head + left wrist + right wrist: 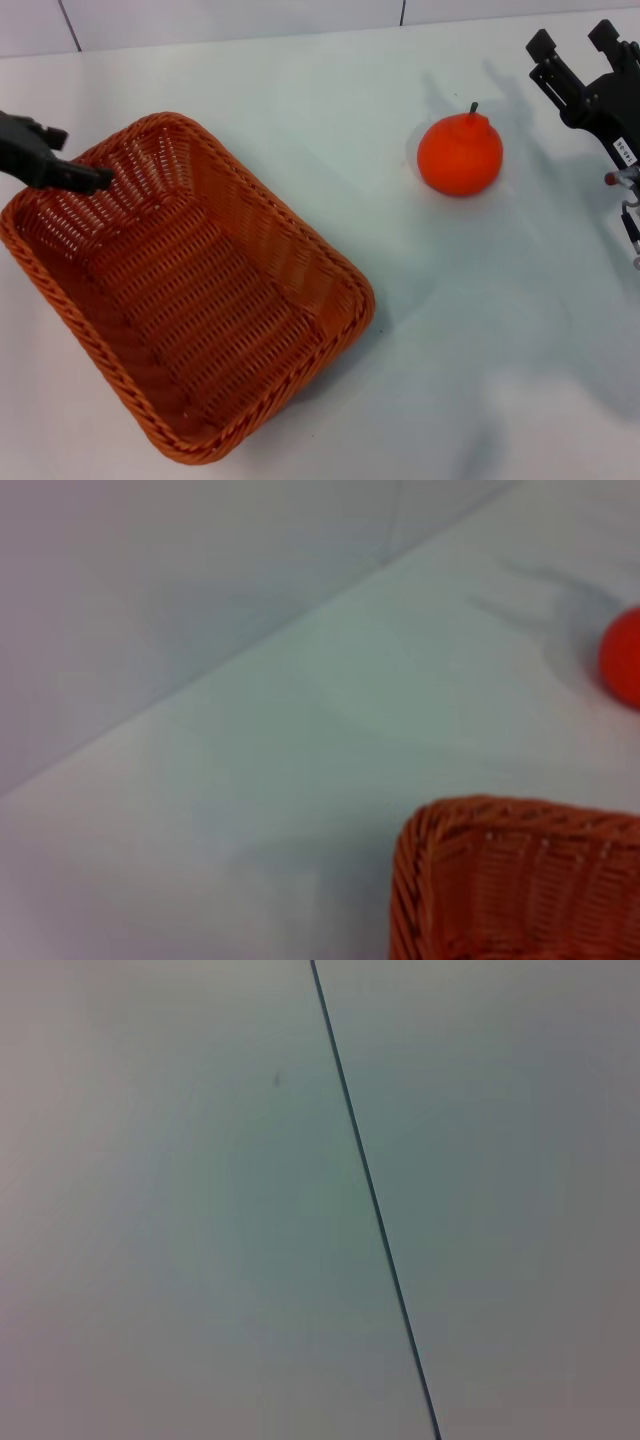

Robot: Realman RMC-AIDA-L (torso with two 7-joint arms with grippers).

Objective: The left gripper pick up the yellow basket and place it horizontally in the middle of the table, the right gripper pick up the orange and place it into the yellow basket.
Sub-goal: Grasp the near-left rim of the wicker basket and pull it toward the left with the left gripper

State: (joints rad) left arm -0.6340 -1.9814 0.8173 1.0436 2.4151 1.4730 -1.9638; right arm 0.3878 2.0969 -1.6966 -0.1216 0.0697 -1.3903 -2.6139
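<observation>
The left gripper [85, 178] is positioned at the far-left corner of the yellow basket [190, 300], with its slim dark fingers reaching over the braided rim at that corner. These fingers are apart, not clamped on the rim, and the left wrist view does not show them. The yellow basket extends from the left gripper toward the near side and toward the robot's right, resting upright on the table [300, 110] at a diagonal angle, with its long axis running from the far-left corner to the near-right corner. Its interior holds no object. The left wrist view shows 1 corner of the yellow basket [520, 880] and, beyond it, an edge of the orange [622, 670] on the table [300, 760]. The right gripper [578, 55] is located at the far-right side of the work area, raised above the table, with its 2 prongs apart and holding nothing. The orange [460, 153] rests on the table just to the left of the right gripper and slightly nearer the robot, stem upward, not touching the prongs, and well apart from the yellow basket. The right wrist view shows only a pale surface crossed by 1 thin dark line [375, 1200].
</observation>
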